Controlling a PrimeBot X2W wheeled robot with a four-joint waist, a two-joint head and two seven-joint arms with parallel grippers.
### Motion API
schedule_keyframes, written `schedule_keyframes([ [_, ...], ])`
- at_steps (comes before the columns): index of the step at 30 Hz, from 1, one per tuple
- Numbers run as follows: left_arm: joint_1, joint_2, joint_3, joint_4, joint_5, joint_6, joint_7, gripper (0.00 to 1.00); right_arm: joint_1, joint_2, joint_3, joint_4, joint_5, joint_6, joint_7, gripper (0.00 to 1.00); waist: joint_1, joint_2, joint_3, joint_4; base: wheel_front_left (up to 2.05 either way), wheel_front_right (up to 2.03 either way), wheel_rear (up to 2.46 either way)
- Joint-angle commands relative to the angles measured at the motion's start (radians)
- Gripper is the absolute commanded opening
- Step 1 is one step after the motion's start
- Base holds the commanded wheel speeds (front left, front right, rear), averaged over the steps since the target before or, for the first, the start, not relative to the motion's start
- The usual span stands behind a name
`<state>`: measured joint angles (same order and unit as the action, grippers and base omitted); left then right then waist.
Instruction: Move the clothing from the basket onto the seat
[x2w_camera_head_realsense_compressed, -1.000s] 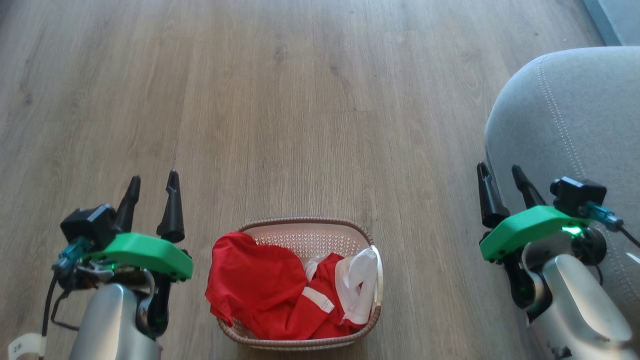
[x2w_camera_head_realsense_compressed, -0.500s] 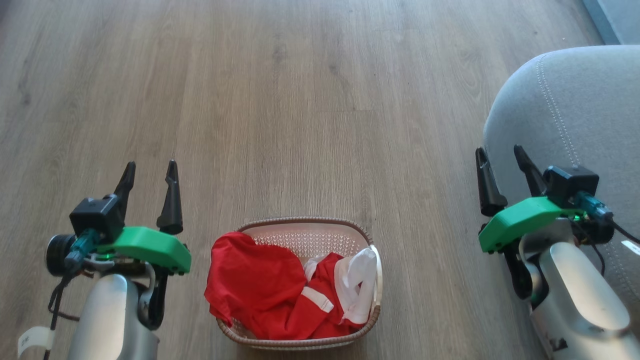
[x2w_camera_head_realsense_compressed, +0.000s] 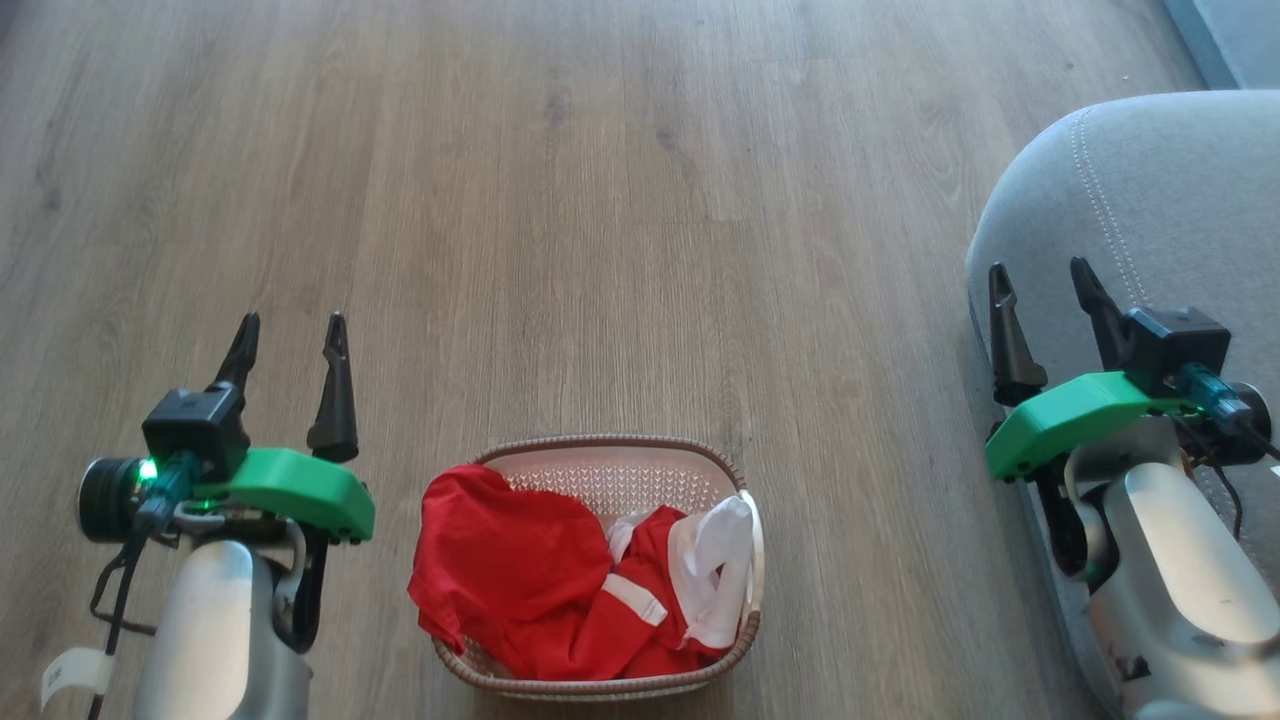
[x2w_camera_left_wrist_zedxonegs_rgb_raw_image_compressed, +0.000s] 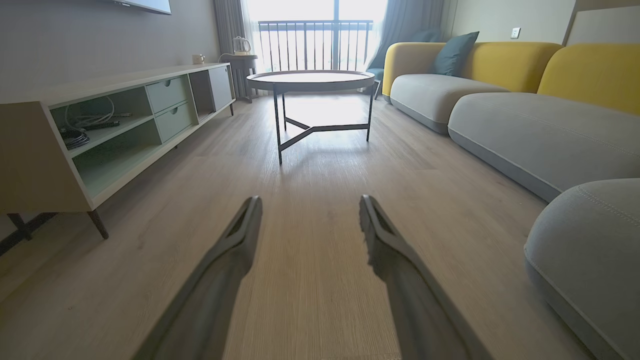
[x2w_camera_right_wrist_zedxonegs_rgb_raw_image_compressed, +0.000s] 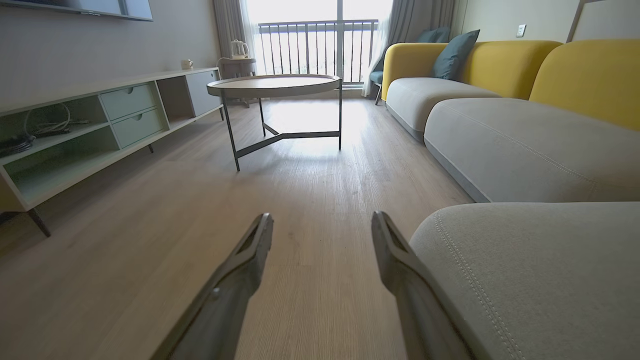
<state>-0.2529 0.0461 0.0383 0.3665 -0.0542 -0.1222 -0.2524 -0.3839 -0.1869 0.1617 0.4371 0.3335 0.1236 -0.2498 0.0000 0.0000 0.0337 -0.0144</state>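
Head view: red clothing, likely light and limp, lies heaped in the basket on the near floor between your wide-open, empty left gripper and right gripper; pinch a raised fold.

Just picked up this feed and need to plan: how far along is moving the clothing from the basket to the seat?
Done: nothing; the bright red fabric clothing lies in the cream-white perforated plastic basket, and what shows of the grey upholstered seat carries no garment. In hand: nothing; the left gripper and right gripper are open, flanking the basket. Left: every pick and placement.
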Motion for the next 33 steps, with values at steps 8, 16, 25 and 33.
schedule_keyframes([
  [8, -0.036, 0.009, 0.034, -0.025, 0.012, 0.0, -0.009, 1.0, -0.016, 0.005, -0.003, -0.036, -0.018, 0.007, -0.012, 1.0, 0.0, 0.0, -0.003, 0.0, 0.0, 0.0, 0.0],
  [16, -0.017, 0.008, 0.019, 0.001, 0.013, -0.003, -0.009, 1.0, -0.017, 0.012, -0.005, -0.059, -0.026, 0.007, -0.012, 1.0, 0.0, 0.0, 0.008, -0.003, 0.0, 0.0, 0.0],
  [25, -0.026, 0.005, -0.026, 0.031, -0.002, -0.005, -0.009, 1.0, -0.08, 0.015, 0.003, -0.127, -0.02, 0.007, -0.012, 1.0, 0.0, 0.0, 0.138, -0.027, 0.0, 0.0, 0.0],
  [33, -0.064, 0.004, -0.064, 0.091, -0.027, 0.002, -0.009, 1.0, -0.151, 0.002, 0.02, -0.192, -0.016, 0.007, -0.012, 1.0, 0.0, 0.0, 0.279, -0.05, 0.0, 0.0, 0.0],
])
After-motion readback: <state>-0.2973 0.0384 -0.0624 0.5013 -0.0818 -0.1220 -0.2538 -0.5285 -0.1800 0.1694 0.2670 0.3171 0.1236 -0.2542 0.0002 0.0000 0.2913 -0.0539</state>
